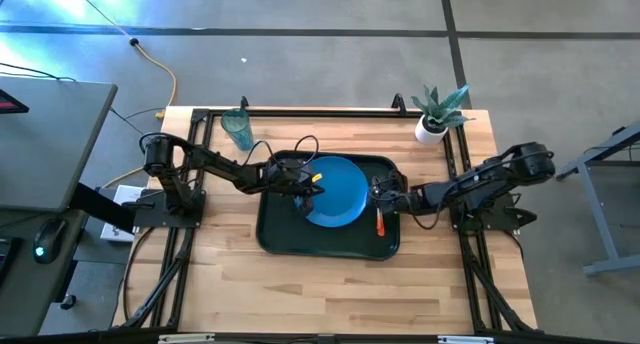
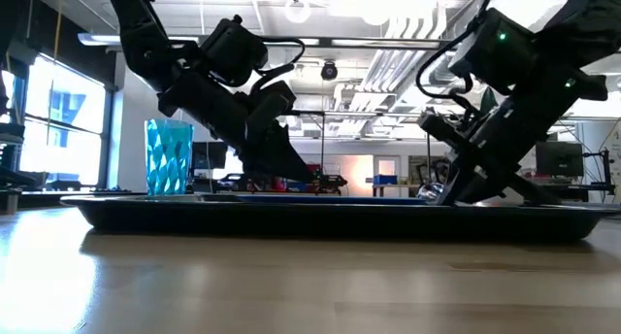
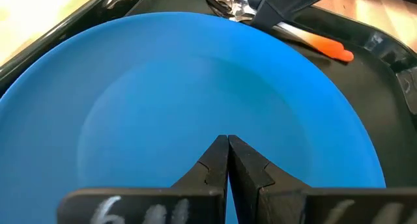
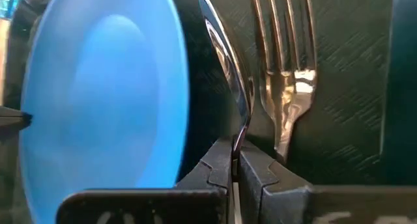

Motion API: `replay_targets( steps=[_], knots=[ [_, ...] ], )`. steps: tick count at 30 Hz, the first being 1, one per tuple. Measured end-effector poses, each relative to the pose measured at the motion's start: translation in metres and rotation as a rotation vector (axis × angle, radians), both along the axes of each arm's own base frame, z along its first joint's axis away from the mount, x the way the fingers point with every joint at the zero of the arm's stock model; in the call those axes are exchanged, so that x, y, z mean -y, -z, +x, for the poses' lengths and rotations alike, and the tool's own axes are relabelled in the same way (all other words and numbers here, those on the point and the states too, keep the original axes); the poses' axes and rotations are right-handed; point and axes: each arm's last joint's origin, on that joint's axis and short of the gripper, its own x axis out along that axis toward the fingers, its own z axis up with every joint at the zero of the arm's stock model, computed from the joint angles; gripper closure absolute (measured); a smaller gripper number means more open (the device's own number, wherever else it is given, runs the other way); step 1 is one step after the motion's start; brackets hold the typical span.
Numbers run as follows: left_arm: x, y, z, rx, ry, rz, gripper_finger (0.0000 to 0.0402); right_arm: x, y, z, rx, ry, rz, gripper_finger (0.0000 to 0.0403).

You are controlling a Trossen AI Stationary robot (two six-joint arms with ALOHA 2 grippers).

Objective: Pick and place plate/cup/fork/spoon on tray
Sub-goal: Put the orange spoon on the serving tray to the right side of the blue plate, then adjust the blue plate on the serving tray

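The blue plate lies flat in the dark green tray. My left gripper is shut, its tips low over the plate's left part. My right gripper is shut on the spoon over the tray's right part. The fork lies on the tray floor beside the spoon, tines toward the far edge. An orange handle shows just near of my right gripper. The teal cup stands upright on the table beyond the tray's far left corner. My left gripper's shut fingertips hover a little above the plate's surface. My right gripper pinches the spoon's thin neck, just behind the bowl, between its two fingers. The fingers slant down from the table's right. The spoon stands on edge, its bowl toward the far edge; I cannot tell if it is clear of the tray floor.
A white pot with a spiky green plant stands at the table's far right corner. Bare wood lies along the table's near side. A black frame runs along the table's edges.
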Motion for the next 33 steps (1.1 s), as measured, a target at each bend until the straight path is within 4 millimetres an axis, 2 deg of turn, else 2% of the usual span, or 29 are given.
replay_targets(
  steps=[7,12,17,23,27,33],
  knots=[
    [0.0,0.0,0.0,-0.001,0.007,0.011,0.0401,0.0,-0.009,0.006,0.015,-0.023,-0.049,0.0396],
    [0.0,0.001,-0.001,-0.017,0.014,0.019,0.0401,0.0,-0.013,0.01,-0.001,-0.052,-0.075,0.0345],
    [0.0,0.002,-0.001,-0.027,0.014,0.018,0.0401,0.0,-0.011,0.006,-0.083,-0.016,-0.057,0.0283],
    [0.002,0.007,-0.005,-0.094,0.019,0.008,0.0401,0.0,-0.015,0.007,-0.069,-0.018,-0.125,0.0262],
    [0.005,0.014,-0.01,-0.178,0.027,-0.003,0.0401,0.001,-0.036,0.006,0.012,-0.088,-0.162,0.0261],
    [0.017,0.013,-0.009,-0.179,0.065,0.001,0.0401,0.007,-0.076,-0.002,0.119,-0.156,-0.336,0.0261]
  ],
)
